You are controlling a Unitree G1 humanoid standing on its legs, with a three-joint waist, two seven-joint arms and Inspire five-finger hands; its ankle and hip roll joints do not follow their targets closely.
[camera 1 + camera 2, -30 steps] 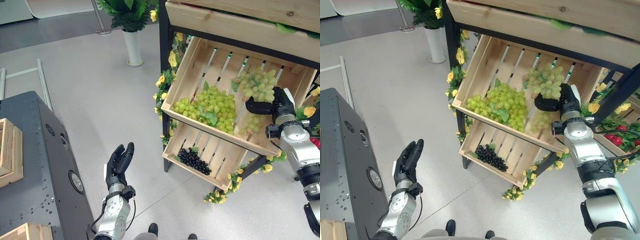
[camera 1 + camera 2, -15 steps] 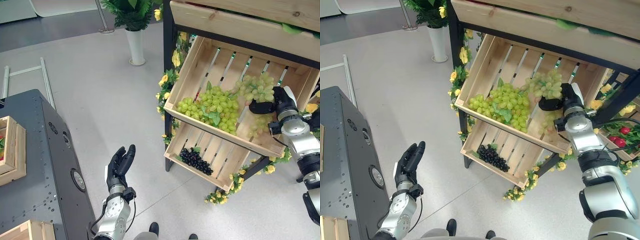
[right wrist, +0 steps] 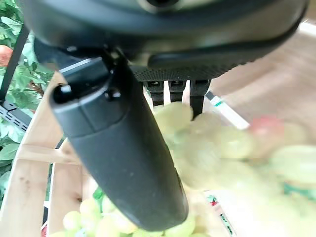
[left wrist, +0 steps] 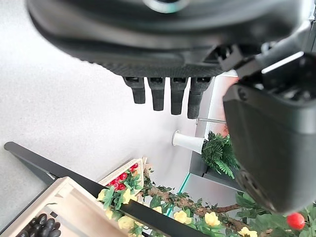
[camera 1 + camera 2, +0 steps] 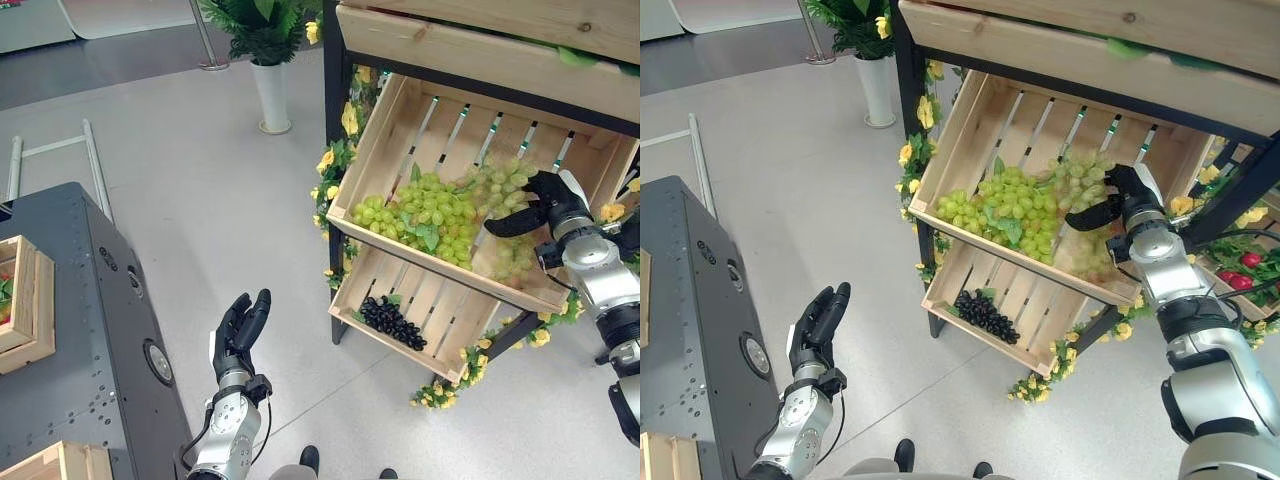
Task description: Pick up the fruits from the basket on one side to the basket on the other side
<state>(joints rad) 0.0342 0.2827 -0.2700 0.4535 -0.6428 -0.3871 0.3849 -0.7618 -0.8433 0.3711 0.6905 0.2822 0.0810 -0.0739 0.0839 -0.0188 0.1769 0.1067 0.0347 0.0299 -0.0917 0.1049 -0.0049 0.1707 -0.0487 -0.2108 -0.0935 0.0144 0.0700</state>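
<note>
**Letting go of the grapes in the upper crate**

While the right hand point(image 5: 548, 205) sits against a green grape bunch point(image 5: 500, 190) in the slanted upper crate point(image 5: 385, 140), the left eye view shows its thumb stretched out along the fruit and its fingers spread, not wrapped round it. The bunch lies on the slats just beside a larger green grape bunch point(image 5: 425, 215). If the hand lifts from this pose, the grapes will likely slide down the tilted slats toward the crate's front lip, or single berries may tear off. Below, black grapes point(image 5: 390, 322) rest in the lower crate point(image 5: 420, 320).

From the right eye view, the left hand point(image 5: 818, 322) stands near the dark counter point(image 5: 690, 330), fingers straight and empty, well apart from the shelf. A wooden box point(image 5: 25, 305) on that counter looks like the target, a long carry across, and a weak grasp could drop the bunch on the floor.

Past the left hand's straight fingers point(image 4: 163, 94), the left wrist view shows floor and a white vase point(image 4: 190, 141).

Close up in the right wrist view, the thumb point(image 3: 118, 148) lies across green grapes, the fingers nearly straight behind it; the hand is opening to release the grapes.
</note>
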